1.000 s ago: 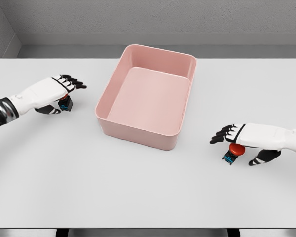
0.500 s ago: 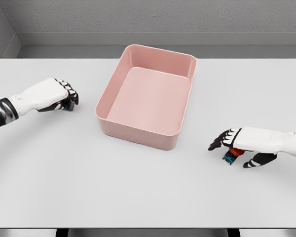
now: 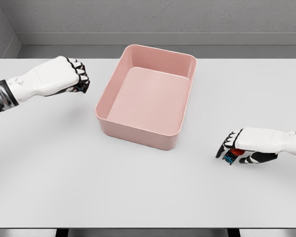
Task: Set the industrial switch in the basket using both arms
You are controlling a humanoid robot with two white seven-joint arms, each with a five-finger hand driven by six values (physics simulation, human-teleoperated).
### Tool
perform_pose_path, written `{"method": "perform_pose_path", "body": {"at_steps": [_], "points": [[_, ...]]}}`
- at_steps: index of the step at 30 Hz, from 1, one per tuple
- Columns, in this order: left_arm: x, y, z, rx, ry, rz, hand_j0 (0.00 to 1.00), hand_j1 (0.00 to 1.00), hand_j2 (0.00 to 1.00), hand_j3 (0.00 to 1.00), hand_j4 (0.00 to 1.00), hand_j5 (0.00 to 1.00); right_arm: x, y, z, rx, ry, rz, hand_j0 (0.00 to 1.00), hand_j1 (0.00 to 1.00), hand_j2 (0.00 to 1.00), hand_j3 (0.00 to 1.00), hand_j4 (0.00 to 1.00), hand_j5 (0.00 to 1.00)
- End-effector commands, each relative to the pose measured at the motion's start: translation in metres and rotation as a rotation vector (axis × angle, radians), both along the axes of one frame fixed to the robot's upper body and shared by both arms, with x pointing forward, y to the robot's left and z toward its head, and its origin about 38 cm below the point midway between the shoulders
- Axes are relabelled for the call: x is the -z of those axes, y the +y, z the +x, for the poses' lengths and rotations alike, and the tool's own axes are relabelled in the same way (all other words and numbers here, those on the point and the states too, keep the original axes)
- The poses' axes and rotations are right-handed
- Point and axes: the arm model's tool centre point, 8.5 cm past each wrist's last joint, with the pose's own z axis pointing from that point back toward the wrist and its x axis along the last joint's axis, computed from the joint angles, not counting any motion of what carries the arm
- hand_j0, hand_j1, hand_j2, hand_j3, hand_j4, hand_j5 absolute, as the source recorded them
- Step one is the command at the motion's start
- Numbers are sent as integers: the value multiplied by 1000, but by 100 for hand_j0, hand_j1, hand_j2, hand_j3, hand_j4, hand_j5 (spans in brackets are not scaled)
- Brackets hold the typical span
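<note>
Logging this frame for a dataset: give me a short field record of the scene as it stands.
basket: pink basket, empty, mid-table
table: white table
left robot hand: left robot hand, fingers curled, raised left of the basket; contents hidden
right robot hand: right robot hand, closing around the industrial switch, low at the table, right of the basket
switch in basket: not yet

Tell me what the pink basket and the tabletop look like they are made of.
The pink basket looks like moulded plastic: one uniform colour, smooth seamless walls, rounded corners, a soft matte sheen. The tabletop looks like a matte white laminate or painted board: flat, even, without grain or glare. Both are simulator renders, so the materials are only a guess.
</note>
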Motion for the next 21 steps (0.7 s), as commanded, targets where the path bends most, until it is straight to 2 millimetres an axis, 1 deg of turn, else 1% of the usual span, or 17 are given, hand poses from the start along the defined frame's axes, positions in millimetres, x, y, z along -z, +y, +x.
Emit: {"method": "perform_pose_path", "body": {"at_steps": [1, 5, 9, 10, 12, 14, 16, 17, 19, 21], "points": [[-7, -14, -6, 41, -17, -25, 24, 24, 24, 24, 24, 24, -1, -1, 0, 2, 5, -3, 59, 59, 59, 59, 59, 59], [-20, -35, -7, 92, -47, -37, 24, 24, 24, 24, 24, 24, -2, -1, 1, 0, 3, -7, 51, 51, 51, 51, 51, 51], [-32, -64, -4, 148, -81, -86, 24, 24, 24, 24, 24, 24, -7, -1, 3, -3, -7, -15, 49, 49, 49, 49, 49, 49], [-32, -71, -3, 161, -83, -99, 24, 24, 24, 24, 24, 24, -8, -1, 4, -5, -8, -17, 49, 49, 49, 49, 49, 49], [-31, -95, -3, 200, -70, -117, 24, 24, 24, 24, 24, 24, -11, -1, 6, -5, -18, -18, 49, 49, 49, 49, 49, 49], [-30, -108, -4, 220, -68, -133, 24, 24, 24, 24, 24, 24, -13, -1, 7, -6, -24, -18, 49, 49, 49, 49, 49, 49], [-24, -124, -5, 251, -49, -124, 24, 24, 24, 24, 24, 24, -19, 0, 10, -6, -39, -15, 49, 49, 49, 49, 49, 49], [-17, -137, -7, 272, -29, -120, 24, 24, 24, 24, 24, 24, -20, 0, 11, -7, -44, -14, 49, 49, 49, 49, 49, 49], [-5, -143, -4, 269, 7, -97, 24, 24, 24, 24, 24, 24, -23, 1, 13, -9, -53, -12, 49, 49, 49, 49, 49, 49], [11, -140, 10, 224, 50, -93, 24, 24, 24, 24, 24, 24, -28, 1, 16, -10, -65, -11, 49, 49, 49, 49, 49, 49]]}}
